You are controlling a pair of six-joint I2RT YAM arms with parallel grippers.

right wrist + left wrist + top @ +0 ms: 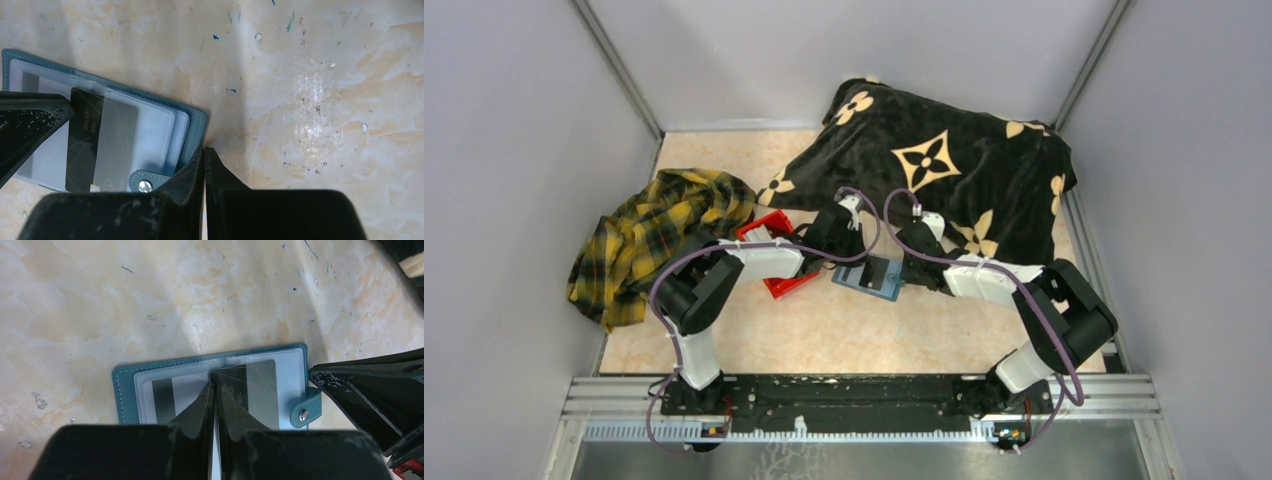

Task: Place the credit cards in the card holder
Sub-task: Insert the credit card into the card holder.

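The teal card holder [869, 277] lies open on the marbled table between my two grippers. A dark credit card [245, 385] lies across it, its right half under a clear sleeve and its left half bare. My left gripper [215, 385] is shut against the bare top-left corner of that card, with nothing between the jaws. From the right wrist, the left gripper's wedge-shaped tip [74, 107] meets the credit card [85, 145] at that corner. My right gripper [205, 150] is shut with nothing in it, its tips at the card holder's border [197, 125] beside the snap strap [145, 186].
A red bin [774, 262] sits just left of the card holder, partly behind my left arm. A yellow plaid cloth [654, 235] is heaped at the left. A black blanket with tan flowers [944, 170] fills the back right. Grey walls close in three sides.
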